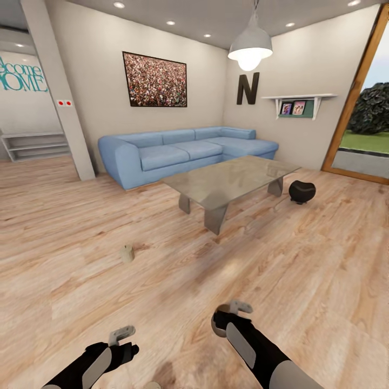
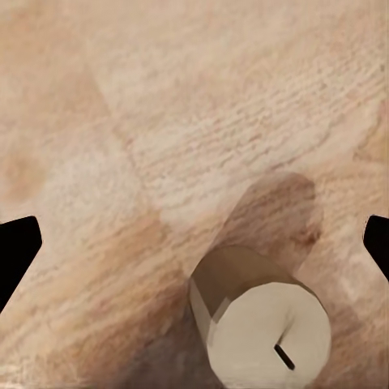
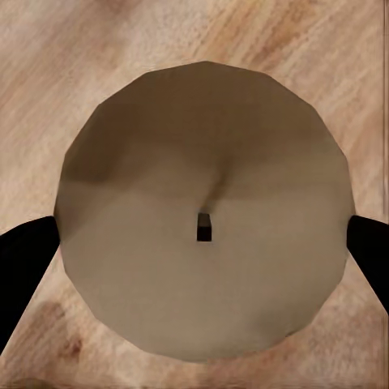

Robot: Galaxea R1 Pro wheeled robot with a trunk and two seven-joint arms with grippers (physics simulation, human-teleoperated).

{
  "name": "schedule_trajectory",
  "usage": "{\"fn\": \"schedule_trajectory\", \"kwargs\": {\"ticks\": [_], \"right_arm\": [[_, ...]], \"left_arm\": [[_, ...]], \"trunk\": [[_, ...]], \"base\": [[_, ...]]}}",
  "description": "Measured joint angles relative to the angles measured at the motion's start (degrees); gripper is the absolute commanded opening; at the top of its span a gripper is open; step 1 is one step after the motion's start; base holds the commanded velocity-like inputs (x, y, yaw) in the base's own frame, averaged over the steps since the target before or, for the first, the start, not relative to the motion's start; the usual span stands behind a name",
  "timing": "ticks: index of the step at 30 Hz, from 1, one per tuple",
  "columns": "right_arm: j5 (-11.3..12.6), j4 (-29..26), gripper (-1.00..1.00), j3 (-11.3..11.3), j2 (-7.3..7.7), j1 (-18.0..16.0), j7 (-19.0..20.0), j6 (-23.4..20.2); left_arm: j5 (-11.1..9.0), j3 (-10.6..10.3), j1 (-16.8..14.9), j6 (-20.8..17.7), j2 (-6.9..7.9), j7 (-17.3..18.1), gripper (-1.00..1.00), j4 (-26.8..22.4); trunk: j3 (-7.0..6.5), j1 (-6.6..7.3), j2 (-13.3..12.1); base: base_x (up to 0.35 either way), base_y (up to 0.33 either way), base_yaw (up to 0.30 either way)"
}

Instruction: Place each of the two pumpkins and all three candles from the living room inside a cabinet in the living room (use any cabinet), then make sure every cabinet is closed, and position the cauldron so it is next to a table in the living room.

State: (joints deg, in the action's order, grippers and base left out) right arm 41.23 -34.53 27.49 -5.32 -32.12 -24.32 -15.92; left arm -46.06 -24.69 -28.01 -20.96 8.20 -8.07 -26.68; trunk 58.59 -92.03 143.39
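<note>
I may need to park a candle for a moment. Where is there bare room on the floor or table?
The glass table top looks bare. Open plank floor stretches between the table and the right pincer. It is crowded by the left pincer, where a candle stands, and beside the loose candle. The cauldron takes the table's far right end.

Both arms are clad in black casing with pale grey panels along the forearms. Left gripper, at 7 o'clock in the head view, has black fingers on a black wrist body. Right gripper, at 6 o'clock, has the same black fingers and black body. In both wrist views the fingertips show plain black, unmarked.
</note>
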Motion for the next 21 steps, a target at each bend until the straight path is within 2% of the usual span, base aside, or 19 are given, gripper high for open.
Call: {"fn": "schedule_trajectory", "kwargs": {"ticks": [14, 21], "right_arm": [[0.0, 0.0, -1.0, 0.0, 0.0, 0.0, 0.1, 0.0], [0.0, 0.0, -1.0, 0.0, 0.0, 0.0, 0.1, 0.0]], "left_arm": [[-0.1, 0.0, 0.0, 0.0, 0.11, 0.0, 1.0, 0.0], [-0.1, -0.1, 0.0, 0.0, 0.05, 0.0, 1.0, 0.1]], "trunk": [[0.0, 0.02, 0.0], [0.0, 0.0, 0.0]], "base": [[-0.022, -0.064, 0.0], [-0.149, -0.15, 0.0]]}}
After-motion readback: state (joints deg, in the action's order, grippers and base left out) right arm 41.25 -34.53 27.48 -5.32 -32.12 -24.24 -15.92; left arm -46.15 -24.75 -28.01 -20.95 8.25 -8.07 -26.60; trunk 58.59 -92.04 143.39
